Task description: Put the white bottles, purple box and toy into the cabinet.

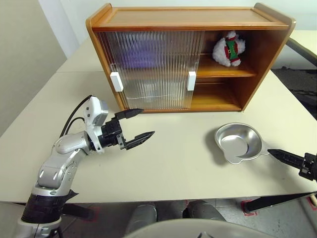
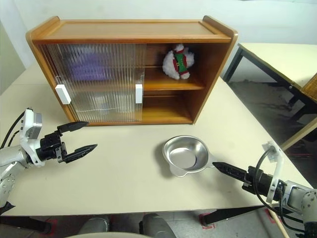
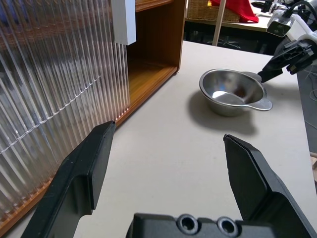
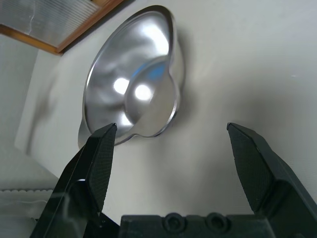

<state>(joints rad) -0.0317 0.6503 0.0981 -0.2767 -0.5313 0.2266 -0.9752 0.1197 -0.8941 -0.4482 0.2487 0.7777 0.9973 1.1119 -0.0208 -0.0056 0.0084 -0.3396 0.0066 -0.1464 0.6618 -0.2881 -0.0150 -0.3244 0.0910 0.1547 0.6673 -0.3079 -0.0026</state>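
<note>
A pale table (image 1: 173, 163) carried the scene, with the cabinet (image 1: 188, 20), a wide honey-coloured wooden case with one shelf, standing toward its far side. No brand, label or writing could be read anywhere on it. Two ribbed translucent sliding doors (image 1: 153, 69), each with a white block handle (image 1: 191, 81), covered the cabinet's left portion; a blurred purple patch showed through the ribbing on the upper level, too indistinct to identify. The cabinet's right portion stood uncovered, and there on the shelf (image 1: 225, 72) sat the toy (image 1: 229, 49), a small white plush snowman with a red scarf and red-and-green trim, near the middle of the open part.

In front of the cabinet's left door the left gripper (image 1: 137, 126) was held level above the table, its two black fingers spread wide with nothing between them, pointing across toward the cabinet's open side. The left wrist view showed the ribbed door close beside one finger.

In front of the cabinet's open right end, well apart from it, lay a shiny metal dish (image 1: 239, 144) with a small flat tab on its rim. The right gripper (image 2: 230, 171) reached in low from the table's near right edge, tilted downward, its tip just beside the dish's rim; the right wrist view showed its fingers (image 4: 94, 163) standing wide apart and empty.
</note>
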